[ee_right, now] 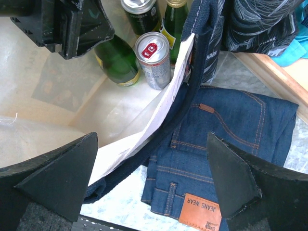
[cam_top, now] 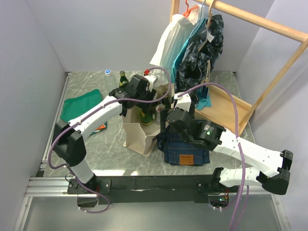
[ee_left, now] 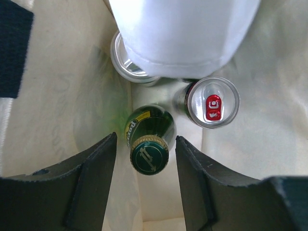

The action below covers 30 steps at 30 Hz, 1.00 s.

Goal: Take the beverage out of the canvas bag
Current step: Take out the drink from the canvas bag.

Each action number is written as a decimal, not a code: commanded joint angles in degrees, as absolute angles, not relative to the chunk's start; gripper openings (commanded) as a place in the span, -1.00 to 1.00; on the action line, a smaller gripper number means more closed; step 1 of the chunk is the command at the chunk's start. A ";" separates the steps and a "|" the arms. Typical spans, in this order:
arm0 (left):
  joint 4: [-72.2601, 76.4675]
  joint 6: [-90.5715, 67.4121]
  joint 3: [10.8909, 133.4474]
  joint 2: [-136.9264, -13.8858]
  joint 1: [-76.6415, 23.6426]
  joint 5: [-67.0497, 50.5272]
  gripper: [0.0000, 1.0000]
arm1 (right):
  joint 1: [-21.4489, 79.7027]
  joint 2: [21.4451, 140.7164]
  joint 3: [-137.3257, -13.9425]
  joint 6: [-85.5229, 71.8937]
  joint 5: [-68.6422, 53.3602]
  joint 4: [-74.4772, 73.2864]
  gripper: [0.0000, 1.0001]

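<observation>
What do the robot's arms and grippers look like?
The left arm and right arm have white links, black joints and purple cables. The left gripper and right gripper have black, wedge-shaped fingers. A small green light glows on the right arm.

The leather patch (ee_right: 199, 211) on the jeans (ee_right: 231, 125) reads "JEANS WEAR"; the dark garment (ee_right: 260, 24) shows "HARK".

We see cream canvas bag (cam_top: 139, 137) with navy handles (ee_left: 14, 48), dark green bottle (ee_left: 149, 139), silver-and-red can (ee_left: 213, 102), blue jeans (ee_right: 231, 130), grey marbled tabletop (cam_top: 86, 84).
</observation>
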<state>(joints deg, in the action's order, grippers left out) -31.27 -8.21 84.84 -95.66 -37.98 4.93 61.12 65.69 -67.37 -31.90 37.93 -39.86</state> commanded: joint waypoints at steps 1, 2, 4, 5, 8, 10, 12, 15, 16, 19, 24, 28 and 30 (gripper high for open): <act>-31.29 -7.82 85.69 -95.98 -38.41 5.80 0.16 | 60.64 63.90 -67.06 -31.99 38.76 -38.50 1.00; -31.20 -7.82 85.61 -96.06 -38.41 5.89 0.16 | 60.56 63.98 -67.15 -31.91 38.76 -38.58 1.00; -31.11 -7.91 85.61 -95.98 -38.41 6.15 0.16 | 60.56 63.98 -67.24 -31.91 38.85 -38.76 1.00; -31.03 -7.82 85.61 -95.98 -38.41 6.33 0.16 | 60.56 64.16 -67.32 -31.99 38.76 -38.85 1.00; -30.94 -7.91 85.78 -96.24 -38.41 5.98 0.14 | 60.38 63.99 -67.15 -31.99 38.76 -38.76 1.00; -30.76 -7.91 85.78 -96.42 -38.50 5.71 0.10 | 60.47 63.98 -66.97 -32.08 38.76 -38.67 1.00; -30.59 -8.00 85.61 -96.50 -38.50 5.80 0.09 | 60.47 63.90 -66.97 -32.08 38.76 -38.50 1.00; -30.67 -8.17 85.78 -96.68 -38.50 5.89 0.07 | 60.38 63.90 -66.89 -31.99 38.76 -38.50 1.00; -30.59 -8.26 85.78 -96.59 -38.50 5.98 0.06 | 60.38 63.81 -66.80 -31.99 38.67 -38.58 1.00; -30.15 -8.26 85.52 -96.33 -38.50 5.80 0.05 | 60.38 63.98 -66.80 -31.90 38.67 -38.50 1.00; -30.32 -8.26 85.78 -96.59 -38.50 5.89 -0.02 | 60.03 63.90 -66.62 -31.73 38.32 -38.14 1.00; -30.06 -8.35 85.78 -96.77 -38.58 5.62 -0.05 | 59.94 63.98 -66.62 -31.90 38.23 -38.14 1.00; -29.97 -8.44 85.78 -96.68 -38.58 5.27 -0.06 | 59.94 63.90 -66.45 -31.82 38.23 -37.97 1.00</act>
<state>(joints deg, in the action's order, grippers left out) -31.24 -8.23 84.84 -96.53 -38.20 5.43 60.47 65.39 -66.98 -31.86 37.85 -39.64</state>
